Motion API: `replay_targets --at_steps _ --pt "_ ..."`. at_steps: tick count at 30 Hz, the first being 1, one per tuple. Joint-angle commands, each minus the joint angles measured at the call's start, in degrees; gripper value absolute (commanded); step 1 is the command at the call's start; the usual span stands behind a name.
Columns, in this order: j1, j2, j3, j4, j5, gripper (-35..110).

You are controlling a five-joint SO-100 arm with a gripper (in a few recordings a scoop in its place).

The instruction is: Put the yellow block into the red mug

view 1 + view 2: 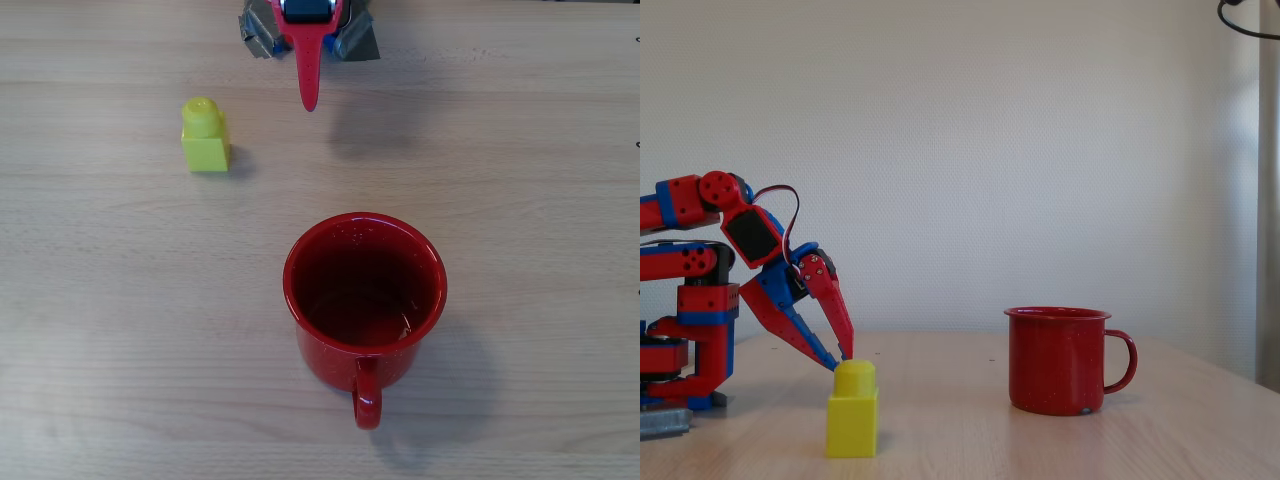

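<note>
Yellow block (pixel 205 135) stands upright on the wooden surface (pixel 100 300), stud up, resting free; the red mug (pixel 364 296) sits well apart from it, toward the lower middle of the overhead view, handle pointing to the bottom edge. In the fixed view the red-and-blue arm (pixel 700 300) reaches down low; the tool (pixel 840 362) has its fingers fully shut, gripping nothing, tips hanging above the surface.

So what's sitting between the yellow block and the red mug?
Nothing. In the overhead view only bare wooden table lies between the yellow block and the red mug.
</note>
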State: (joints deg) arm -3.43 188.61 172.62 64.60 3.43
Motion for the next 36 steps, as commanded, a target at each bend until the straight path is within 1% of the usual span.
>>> replay_targets --at_steps 1,19,24,33,36 --pt "-0.88 0.79 -0.97 0.44 0.00 0" --pt "-0.35 0.79 -0.97 0.53 0.26 0" --pt "1.49 -0.26 -1.67 -0.35 -2.90 0" --pt "6.15 -14.77 -16.26 -0.44 -9.40 0" --pt "7.73 -20.21 -21.97 1.23 -10.81 0"
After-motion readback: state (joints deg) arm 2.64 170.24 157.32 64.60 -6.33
